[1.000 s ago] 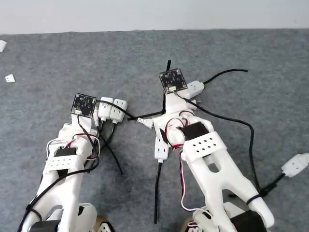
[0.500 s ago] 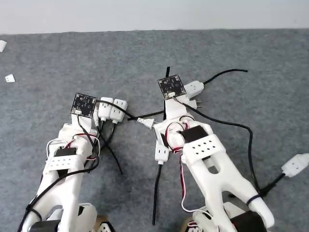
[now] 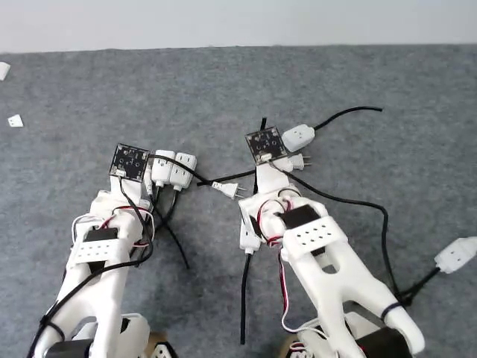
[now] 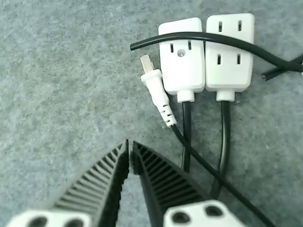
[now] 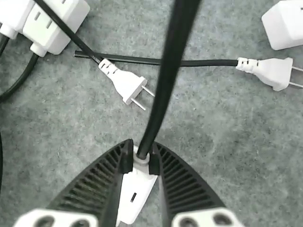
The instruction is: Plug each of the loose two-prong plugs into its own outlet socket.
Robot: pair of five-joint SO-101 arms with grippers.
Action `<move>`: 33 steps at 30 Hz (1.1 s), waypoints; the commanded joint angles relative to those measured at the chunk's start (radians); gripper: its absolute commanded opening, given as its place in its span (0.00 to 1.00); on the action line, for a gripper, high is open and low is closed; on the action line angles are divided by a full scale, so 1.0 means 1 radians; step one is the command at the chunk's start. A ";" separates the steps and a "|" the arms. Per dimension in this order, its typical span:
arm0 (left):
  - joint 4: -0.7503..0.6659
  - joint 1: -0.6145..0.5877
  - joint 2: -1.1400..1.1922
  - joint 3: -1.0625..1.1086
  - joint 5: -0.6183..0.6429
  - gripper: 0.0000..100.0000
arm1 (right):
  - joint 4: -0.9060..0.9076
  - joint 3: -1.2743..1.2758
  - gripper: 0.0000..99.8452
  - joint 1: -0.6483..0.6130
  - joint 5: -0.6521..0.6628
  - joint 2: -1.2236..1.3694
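The grey carpeted tabletop (image 3: 89, 82) carries both white arms, and I take the pair of outlet sockets (image 3: 173, 169) as my marker. They are two white blocks lying side by side, slots facing up, each on its own black cord. A further black cord (image 4: 199, 39) is draped across both faces. The left arm (image 3: 100, 253) ends right at that pair, and its left gripper (image 4: 129, 144) sits just short of it, ribbed black jaws pressed together on nothing. The right arm (image 3: 328, 253) stands apart from the pair, and the right gripper (image 5: 141, 146) is clamped on a held plug (image 5: 134, 189), white, its black cord running out between the jaws. A lone socket (image 3: 297, 136) lies past that arm from the pair, and an edge socket (image 3: 456, 253) is farthest off. Smallest are the white plugs on black cords: the first plug (image 4: 155, 90) just beside the pair, the second plug (image 3: 227, 189) near it toward the right arm with two bare prongs showing, and the third plug (image 3: 298, 160) by the lone socket.
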 commanded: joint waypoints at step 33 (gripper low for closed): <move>-0.034 -0.008 -0.031 -0.012 0.008 0.02 | 0.056 0.009 0.22 -0.196 -0.021 0.021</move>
